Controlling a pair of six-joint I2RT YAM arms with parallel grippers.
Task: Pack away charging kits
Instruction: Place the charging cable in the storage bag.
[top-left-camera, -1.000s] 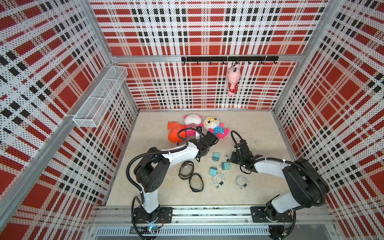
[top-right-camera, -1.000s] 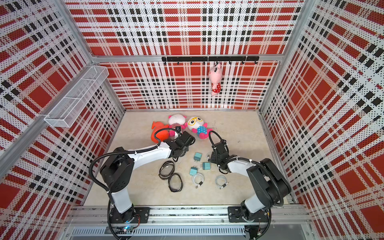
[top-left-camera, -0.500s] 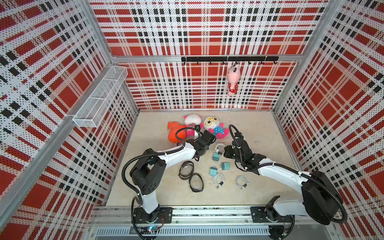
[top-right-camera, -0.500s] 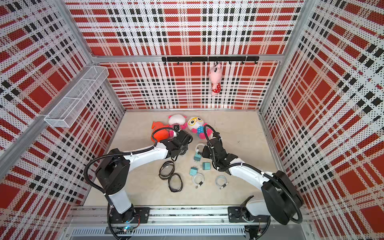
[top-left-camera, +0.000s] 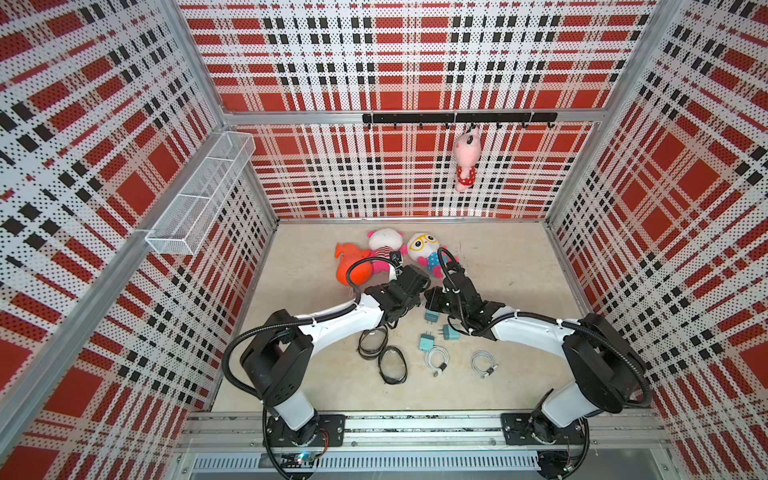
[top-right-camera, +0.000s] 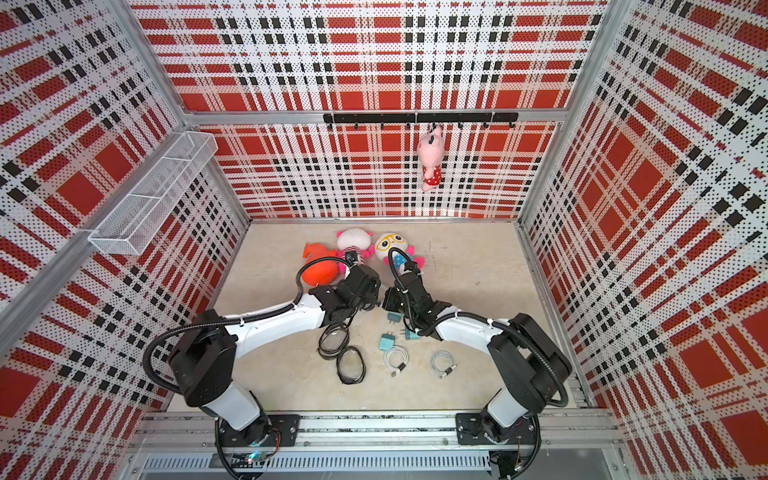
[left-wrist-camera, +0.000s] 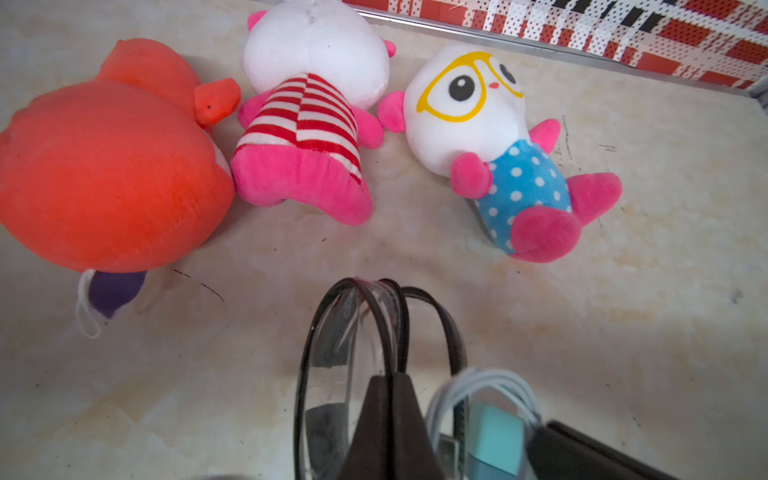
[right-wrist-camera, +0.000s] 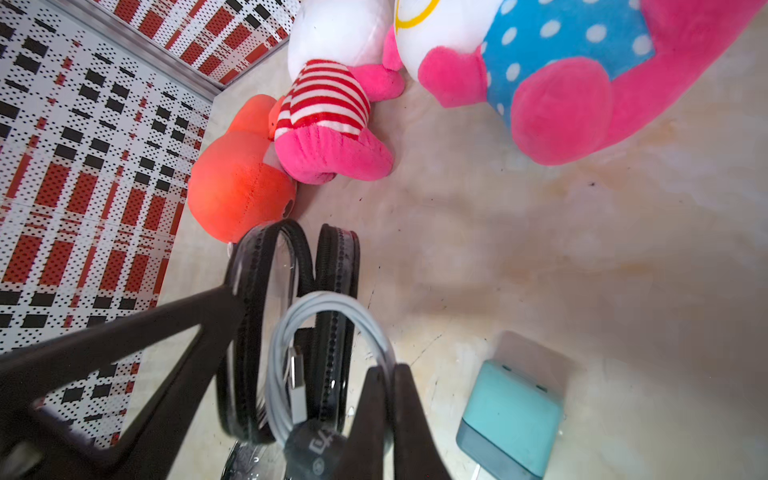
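My left gripper is shut on the rim of a clear black-rimmed zip case, held upright with its mouth open. My right gripper is shut on a coiled white cable, right beside that case. In both top views the two grippers meet in front of the plush toys. Three teal adapters and two more coiled cables lie on the table. One adapter sits just beside my right fingers.
Three plush toys lie close behind the grippers, and a pink one hangs from the back hook rail. Two more black oval cases lie under the left arm. A wire basket is on the left wall.
My right gripper has carried the white cable leftward, up to the case in my left gripper. The left arm has hardly moved.
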